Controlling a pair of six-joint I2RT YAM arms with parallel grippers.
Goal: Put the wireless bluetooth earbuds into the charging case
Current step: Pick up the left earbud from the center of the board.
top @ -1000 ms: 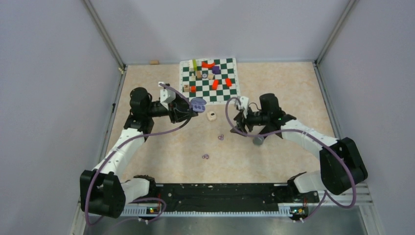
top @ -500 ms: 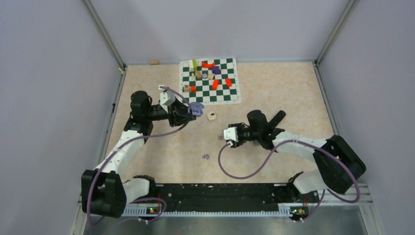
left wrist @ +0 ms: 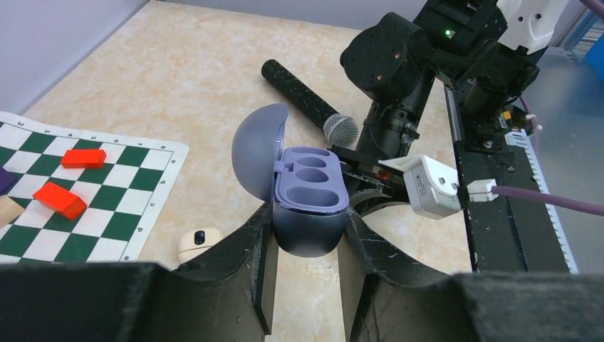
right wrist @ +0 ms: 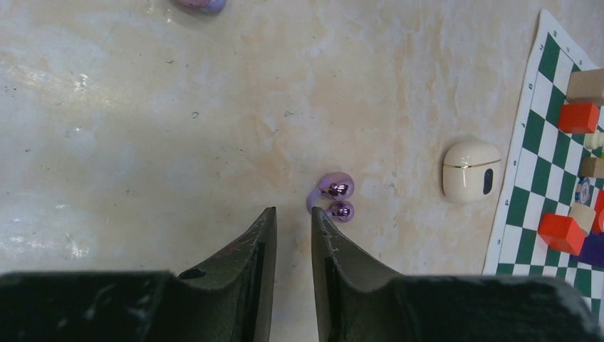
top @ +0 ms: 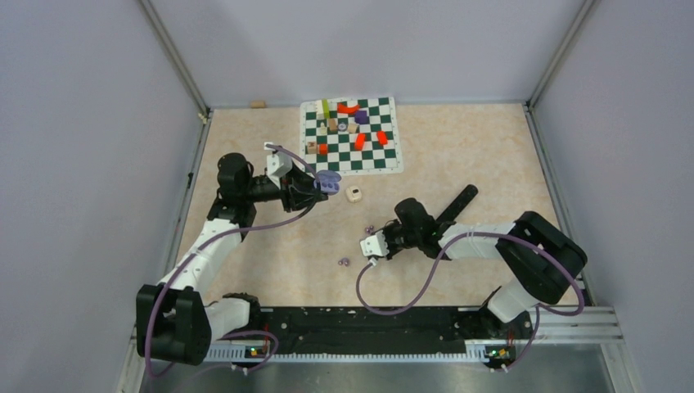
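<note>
Open charging case (left wrist: 311, 187) pinched in left claw (left wrist: 308, 219).
Right claw (right wrist: 293, 215) narrowly spread, empty, over desk (right wrist: 142, 107); tips just beside one purple earbud (right wrist: 335, 189); second earbud (top: 344, 262) apart.

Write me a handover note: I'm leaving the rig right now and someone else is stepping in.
Left gripper: shut on the charging case, lid open, both wells empty.
Right gripper: low over the table, jaws slightly apart, nothing between them.
One earbud lies just ahead of it; the other earbud lies apart, nearer the arm bases.
Done: case opened. Left: both earbuds in.
</note>
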